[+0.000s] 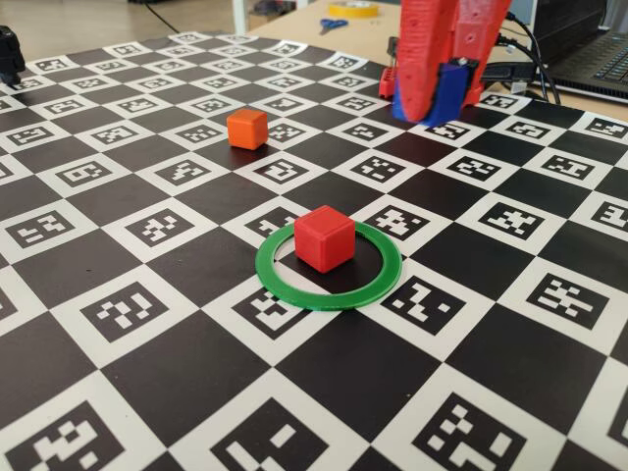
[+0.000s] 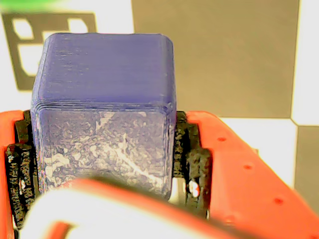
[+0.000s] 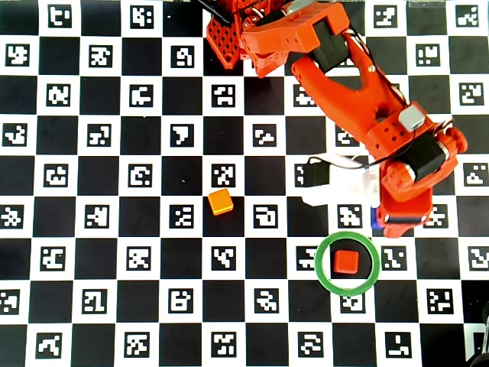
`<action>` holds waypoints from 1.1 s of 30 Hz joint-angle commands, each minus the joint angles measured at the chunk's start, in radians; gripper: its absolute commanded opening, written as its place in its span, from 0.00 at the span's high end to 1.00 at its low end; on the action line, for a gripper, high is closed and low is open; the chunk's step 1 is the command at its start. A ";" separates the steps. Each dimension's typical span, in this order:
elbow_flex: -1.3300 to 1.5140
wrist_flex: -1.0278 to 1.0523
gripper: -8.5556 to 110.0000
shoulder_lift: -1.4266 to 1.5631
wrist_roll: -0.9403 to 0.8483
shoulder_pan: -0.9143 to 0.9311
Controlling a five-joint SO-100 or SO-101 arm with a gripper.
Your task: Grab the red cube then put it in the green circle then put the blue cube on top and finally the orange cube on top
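The red cube (image 1: 324,236) (image 3: 346,261) sits inside the green circle (image 1: 329,298) (image 3: 318,264) on the checkered board. My red gripper (image 1: 432,110) (image 2: 102,164) (image 3: 386,225) is shut on the blue cube (image 1: 453,91) (image 2: 104,99), holding it off the board, behind and to the right of the ring in the fixed view. From overhead only a sliver of blue (image 3: 374,220) shows under the wrist, just up and right of the ring. The orange cube (image 1: 247,129) (image 3: 220,202) stands alone on the board, left of the ring and farther back.
The arm's base (image 3: 229,38) stands at the board's far edge. Behind the board in the fixed view lie scissors (image 1: 332,25), a tape roll (image 1: 353,9) and a laptop (image 1: 599,59) with cables. A black object (image 1: 10,54) stands at the far left corner.
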 commanded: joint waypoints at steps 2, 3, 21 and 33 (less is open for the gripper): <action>-0.144 -0.008 0.91 -0.014 -0.023 0.048; -0.155 -0.009 0.91 -0.028 -0.026 0.057; -0.313 -0.043 0.91 -0.213 -0.048 0.110; -0.310 -0.046 0.91 -0.247 -0.054 0.112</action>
